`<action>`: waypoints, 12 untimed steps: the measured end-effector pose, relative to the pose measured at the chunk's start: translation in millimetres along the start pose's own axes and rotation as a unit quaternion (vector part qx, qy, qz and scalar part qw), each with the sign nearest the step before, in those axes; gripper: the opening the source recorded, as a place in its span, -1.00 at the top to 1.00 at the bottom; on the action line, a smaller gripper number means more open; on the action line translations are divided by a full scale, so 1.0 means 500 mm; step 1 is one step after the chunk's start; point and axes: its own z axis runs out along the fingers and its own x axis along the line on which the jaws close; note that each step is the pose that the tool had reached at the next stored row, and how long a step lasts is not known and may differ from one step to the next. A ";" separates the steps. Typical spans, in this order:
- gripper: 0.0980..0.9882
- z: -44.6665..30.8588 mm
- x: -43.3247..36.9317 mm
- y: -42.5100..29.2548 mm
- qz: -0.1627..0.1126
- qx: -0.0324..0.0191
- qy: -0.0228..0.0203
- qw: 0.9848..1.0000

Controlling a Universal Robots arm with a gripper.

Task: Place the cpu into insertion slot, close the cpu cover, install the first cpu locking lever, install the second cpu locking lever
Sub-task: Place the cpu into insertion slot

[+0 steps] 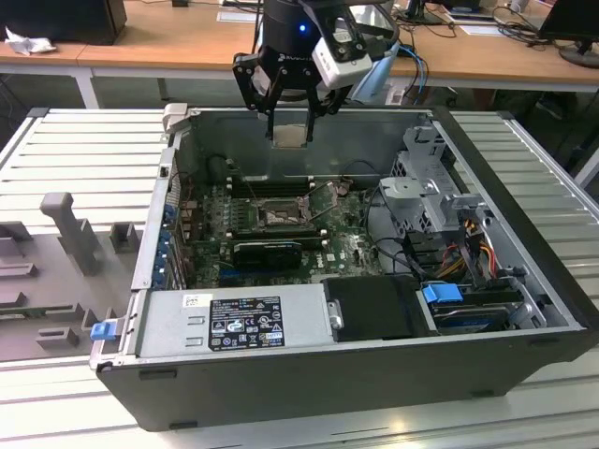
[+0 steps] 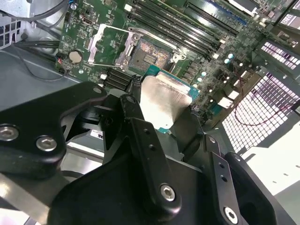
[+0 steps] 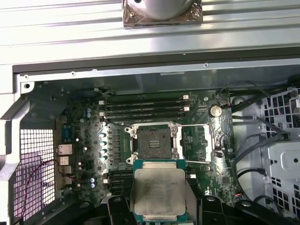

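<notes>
My gripper hangs above the open computer case, over its motherboard, shut on the cpu. The cpu is a flat square chip with a tan-grey metal face and a green rim, held by its edges between the black fingers. Below it on the green motherboard lies the insertion slot, a black-framed square with nothing in it. The cpu cover, a silvery frame, is swung open beside the slot. In the second wrist view the cpu sits apart from the slot and cover.
Long black memory slots run beside the socket. A black card and the power supply lie toward the case's front. A drive cage with cables stands at the exterior view's right. Grey fixtures sit on the ridged table at its left.
</notes>
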 end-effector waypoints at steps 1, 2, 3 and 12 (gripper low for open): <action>0.04 0.000 0.000 0.000 0.002 0.000 0.000 1.000; 0.04 0.000 0.000 0.000 0.004 0.000 0.000 1.000; 0.04 0.000 0.000 0.000 0.006 0.000 -0.001 1.000; 0.04 0.000 0.000 0.000 0.014 0.000 -0.001 1.000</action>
